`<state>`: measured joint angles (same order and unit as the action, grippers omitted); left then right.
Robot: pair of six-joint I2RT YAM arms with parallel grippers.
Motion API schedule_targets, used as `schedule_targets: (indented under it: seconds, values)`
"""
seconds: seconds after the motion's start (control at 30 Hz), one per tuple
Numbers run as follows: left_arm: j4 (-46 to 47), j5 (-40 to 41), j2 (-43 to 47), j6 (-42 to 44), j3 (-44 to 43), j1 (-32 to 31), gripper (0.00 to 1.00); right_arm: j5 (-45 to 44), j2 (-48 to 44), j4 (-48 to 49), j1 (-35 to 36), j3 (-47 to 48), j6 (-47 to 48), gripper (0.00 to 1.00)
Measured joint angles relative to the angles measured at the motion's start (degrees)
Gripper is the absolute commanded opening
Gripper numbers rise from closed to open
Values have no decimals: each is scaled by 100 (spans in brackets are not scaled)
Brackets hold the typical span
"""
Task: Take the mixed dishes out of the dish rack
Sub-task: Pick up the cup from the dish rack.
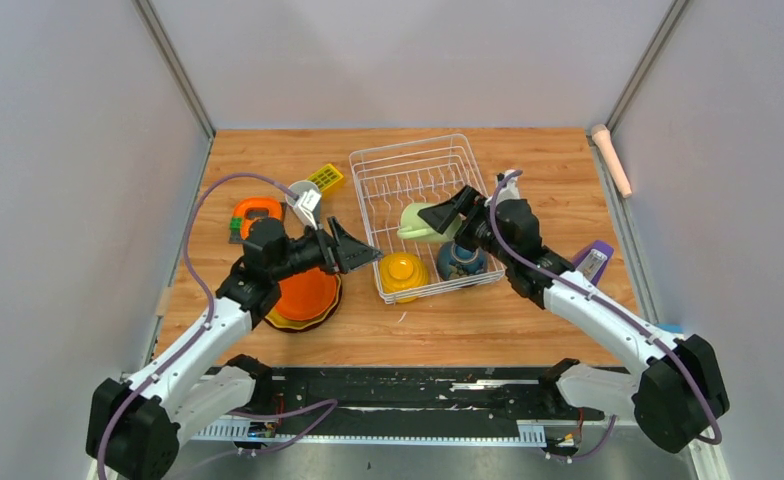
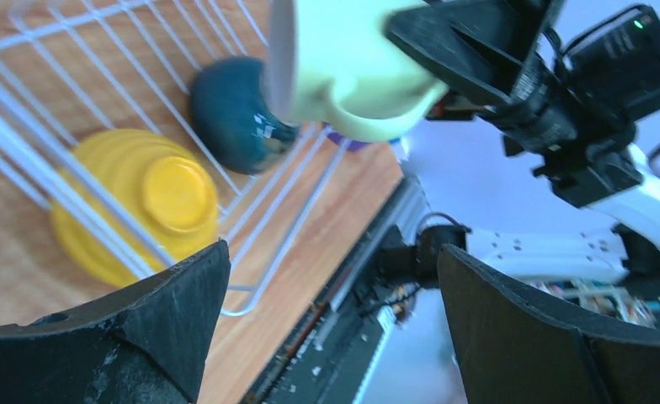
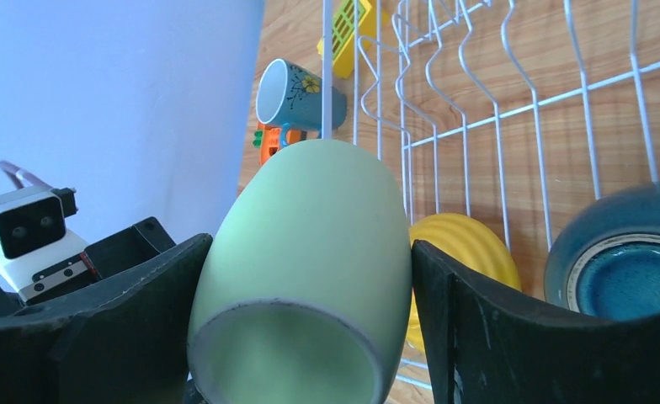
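The white wire dish rack point(image 1: 408, 175) stands at the table's middle back. My right gripper point(image 1: 446, 214) is shut on the pale green mug point(image 1: 415, 226), holding it on its side over the rack. In the right wrist view both fingers press the pale green mug point(image 3: 310, 252). A yellow bowl point(image 1: 404, 274) and a dark bowl point(image 1: 461, 260) lie in the rack's near end. My left gripper point(image 1: 356, 252) hangs open and empty by the rack's left side, near the yellow bowl point(image 2: 141, 202). Orange and dark plates point(image 1: 306, 297) are stacked on the table under the left arm. A blue mug point(image 3: 297, 94) lies left of the rack.
A yellow studded brick point(image 1: 325, 178) and an orange round gadget point(image 1: 256, 214) sit left of the rack. A pale pink cylinder point(image 1: 613, 160) lies along the right wall, with a purple piece point(image 1: 593, 257) nearer. Grey walls close in three sides.
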<state>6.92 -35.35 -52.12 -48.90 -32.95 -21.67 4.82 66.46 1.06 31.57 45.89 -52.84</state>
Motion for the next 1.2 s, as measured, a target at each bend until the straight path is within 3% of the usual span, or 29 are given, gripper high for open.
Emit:
schedule_targets:
  seconds: [0.27,0.53,0.83,1.03,1.2]
  values:
    - [527,428,-326,-721,-109,-903,100,-498,-278,1274,573,-699,221,0]
    - [1106,623,-800,-1185,-140,-1102,97,-1237,-603,2706,1185,-1346,831,0]
    - [2061,398,-1117,-1709,-101,-1158,92,-1443,-509,3834,1552,-1639,1410,0]
    - [2249,389,-1106,-1812,-50,-1158,76,-1333,-367,4404,1729,-1740,1727,0]
    - [2450,203,-1113,-1930,-48,-1161,46,-1268,-293,4656,1749,-1794,1930,0]
